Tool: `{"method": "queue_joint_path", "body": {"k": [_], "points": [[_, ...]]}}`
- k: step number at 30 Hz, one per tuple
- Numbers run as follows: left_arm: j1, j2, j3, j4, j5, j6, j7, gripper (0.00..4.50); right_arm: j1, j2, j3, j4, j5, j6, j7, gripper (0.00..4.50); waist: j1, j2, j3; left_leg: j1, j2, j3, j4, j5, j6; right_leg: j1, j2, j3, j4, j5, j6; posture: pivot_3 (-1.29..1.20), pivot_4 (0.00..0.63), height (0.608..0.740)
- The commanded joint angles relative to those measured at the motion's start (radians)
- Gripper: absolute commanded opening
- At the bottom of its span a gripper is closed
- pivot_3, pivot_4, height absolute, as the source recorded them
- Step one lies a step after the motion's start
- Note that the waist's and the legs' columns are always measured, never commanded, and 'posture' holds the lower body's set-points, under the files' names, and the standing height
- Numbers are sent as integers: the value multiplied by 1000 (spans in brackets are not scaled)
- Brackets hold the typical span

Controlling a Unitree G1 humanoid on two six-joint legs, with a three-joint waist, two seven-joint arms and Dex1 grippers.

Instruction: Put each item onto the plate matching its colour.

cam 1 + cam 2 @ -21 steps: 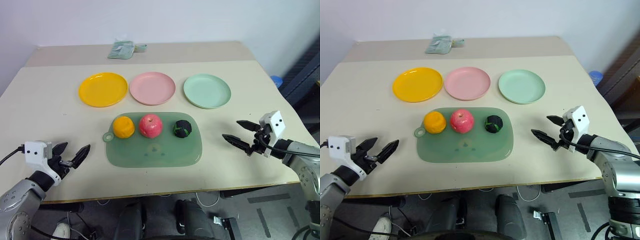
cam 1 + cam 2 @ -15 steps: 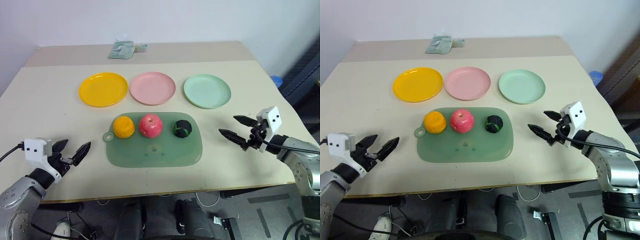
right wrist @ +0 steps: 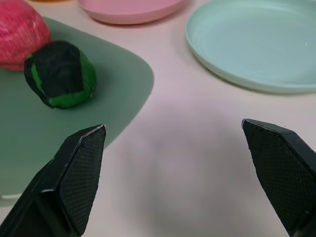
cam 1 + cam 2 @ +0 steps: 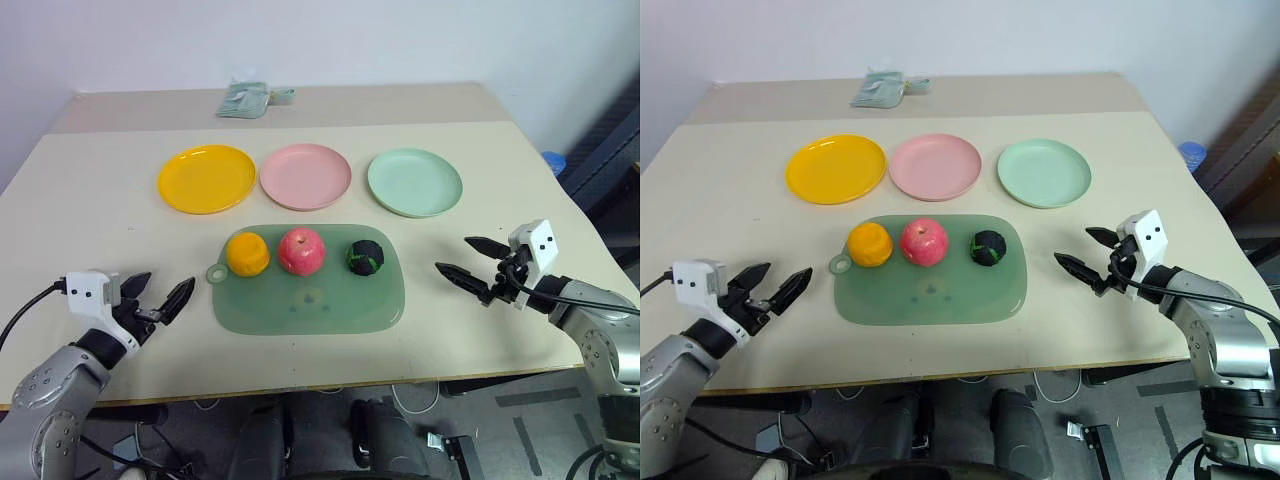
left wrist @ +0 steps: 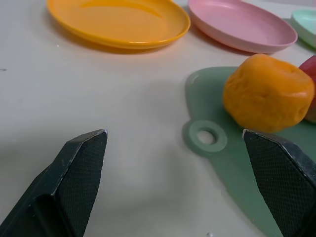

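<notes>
A: Three round shallow plastic plates sit in a row at the far side of the beige table (image 4: 90, 210): the yellow-orange plate (image 4: 206, 179) on the robot's left, the pale pink plate (image 4: 305, 176) in the middle, the mint green plate (image 4: 414, 182) on the right. All three are bare.

B: And the fruit?

A: All on the translucent green rounded-rectangle mat (image 4: 310, 300), just nearer than the plates. The round orange toy fruit (image 4: 247, 254) lies at the left end, beside the mat's holed tab (image 5: 206, 138). The red-pink toy apple (image 4: 302, 250) is in the middle, close beside the orange. The small dark green-and-black ball (image 4: 365, 257) is to the right, a little apart from the apple.

B: The grippers?

A: The left gripper (image 4: 160, 303) hovers over the table left of the mat, its two black fingers spread wide and empty. The right gripper (image 4: 462, 259) hovers right of the mat, fingers also spread wide, nothing between them.

B: Anything else?

A: A small pale green bundle (image 4: 246, 98) at the far edge of the table; I cannot tell what it is.
</notes>
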Motion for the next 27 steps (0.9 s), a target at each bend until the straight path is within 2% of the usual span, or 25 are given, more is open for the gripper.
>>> {"method": "queue_joint_path", "body": {"k": [1,11,16,27], "points": [[-33,10,-23,-17,-7,1,-8,4471,-18,-2,-42,-68,28,7,-22,4500,0,0,0,0,0,0,0,0,0,0,0,0,0,0,0,0,150,740],[-120,64,-42,45,-8,18,-52,4471,-14,52,-15,-119,42,4,-62,4500,-1,0,0,0,0,0,0,0,0,0,1,0,0,0,0,0,150,740],[-148,90,-68,47,-37,52,-102,4471,12,73,2,-211,82,50,-69,4500,1,0,0,0,0,0,0,0,0,0,0,0,0,0,0,0,150,740],[-161,136,-135,31,-8,69,-154,4471,18,161,125,-330,102,93,-121,4500,0,0,0,0,0,0,0,0,0,0,0,0,0,0,0,0,150,740]]}}
